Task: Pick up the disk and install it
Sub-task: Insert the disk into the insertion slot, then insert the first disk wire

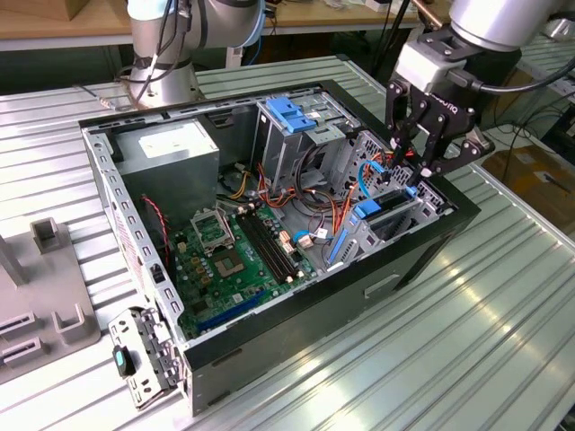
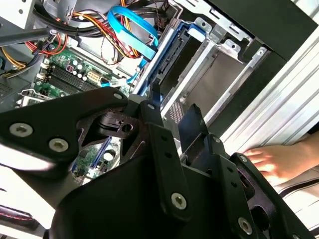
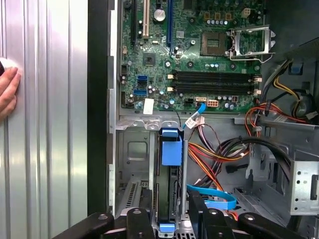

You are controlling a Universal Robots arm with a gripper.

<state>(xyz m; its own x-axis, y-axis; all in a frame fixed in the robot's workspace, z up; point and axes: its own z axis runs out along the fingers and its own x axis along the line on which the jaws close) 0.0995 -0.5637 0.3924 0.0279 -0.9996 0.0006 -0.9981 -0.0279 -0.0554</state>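
Black 2-finger gripper [image 1: 411, 171]: jaws parted, gripping nothing, straddling the flat blue-framed metal disk [image 3: 170, 191]; it stands on edge in the grey steel bay [image 3: 132, 154], exterior view's right; install looks nearly complete; leaving calls for a straight lift.

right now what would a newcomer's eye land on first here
The open computer case lying on the ribbed metal table, its green motherboard bare, dominates the exterior view. At the case's end on the exterior view's right, the gripper hangs just over the drive bay, where the disk stands on edge in its blue frame. A person's hand rests on the table beside the case.
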